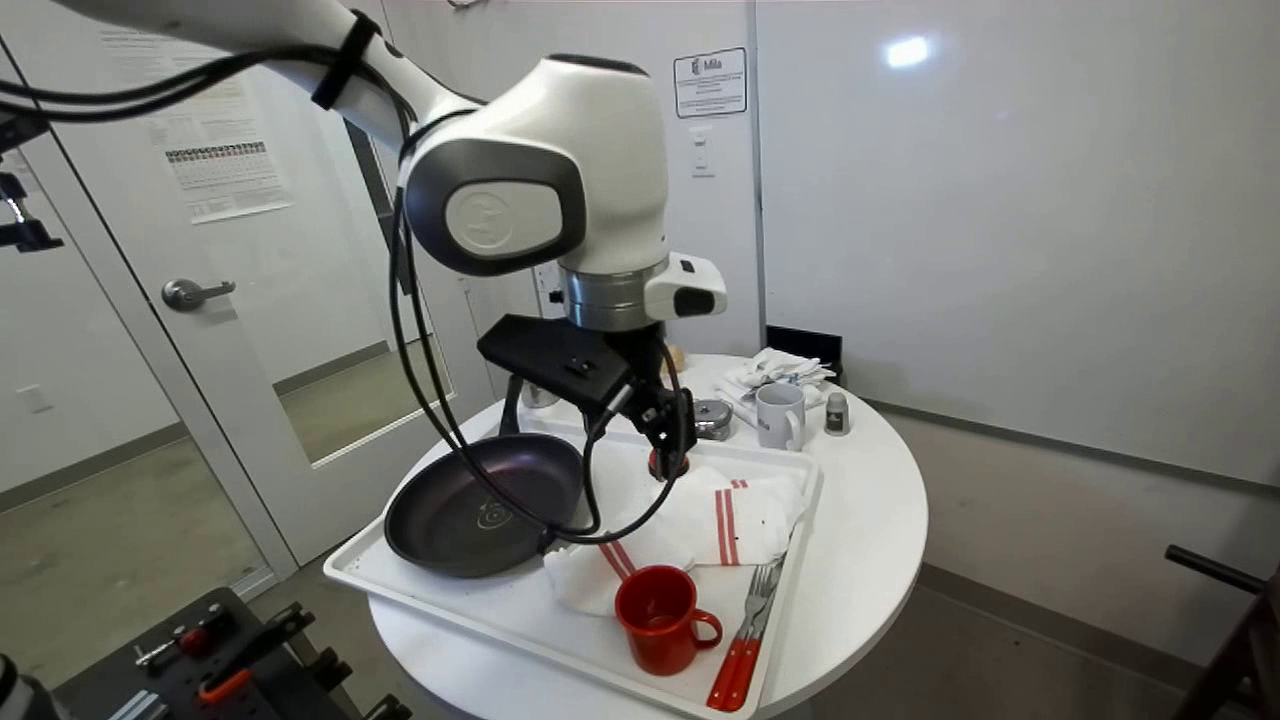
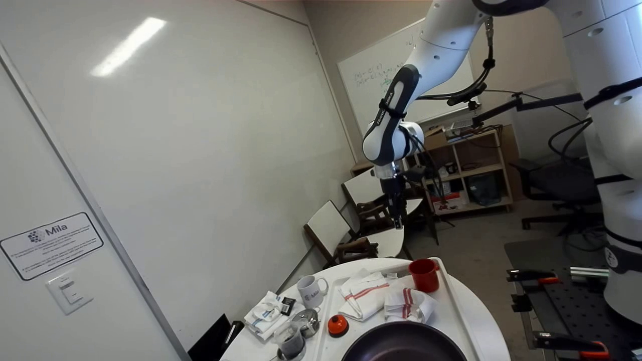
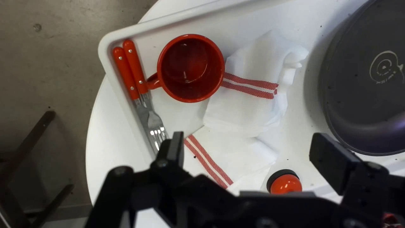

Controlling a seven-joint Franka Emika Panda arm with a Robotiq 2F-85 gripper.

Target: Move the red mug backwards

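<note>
Here, the red mug (image 3: 190, 68) stands below, well apart from the spread-fingered tool (image 3: 247, 153).

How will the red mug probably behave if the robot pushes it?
The red mug is probably stiff, since its glossy body looks rigid. Upright and squat on the white tray, it would likely slide before tipping. Its loop handle, on one side only, may make it swivel.

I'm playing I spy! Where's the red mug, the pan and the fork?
Red mug (image 3: 191, 67): in the wrist view, on its inside bottom.
Pan (image 1: 478, 514): in an exterior view, on its dark inside bottom.
Fork (image 3: 154, 120): in the wrist view, on its metal head, just behind the prongs.
</note>
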